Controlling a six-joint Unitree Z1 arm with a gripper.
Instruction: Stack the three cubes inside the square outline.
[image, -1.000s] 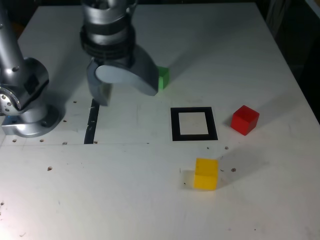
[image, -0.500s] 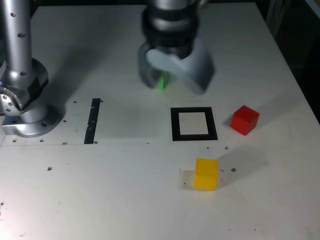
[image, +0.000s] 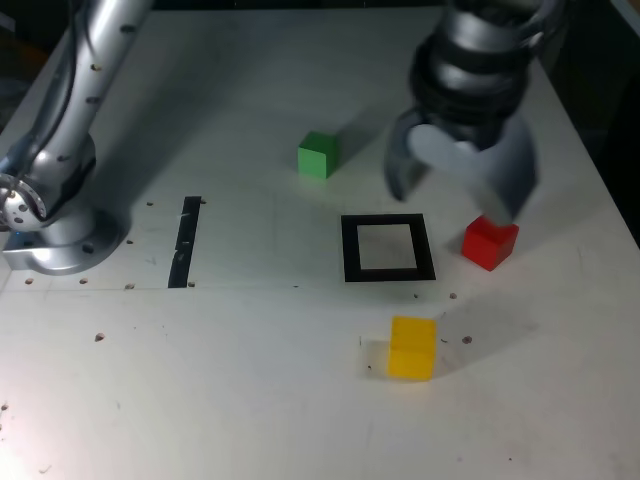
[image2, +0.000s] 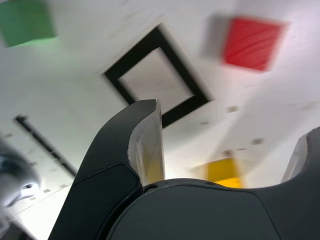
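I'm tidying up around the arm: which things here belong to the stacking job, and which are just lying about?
For the job:
- red cube
- yellow cube
- green cube
- black square outline

Just lying about:
- narrow black strip

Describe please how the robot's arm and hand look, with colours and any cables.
The arm is silvery, with rounded tube-like sections, small dark spots, a thin black cable along it and a black band near the hand. The hand is dark grey, with two curved fingers and pale inner pads.
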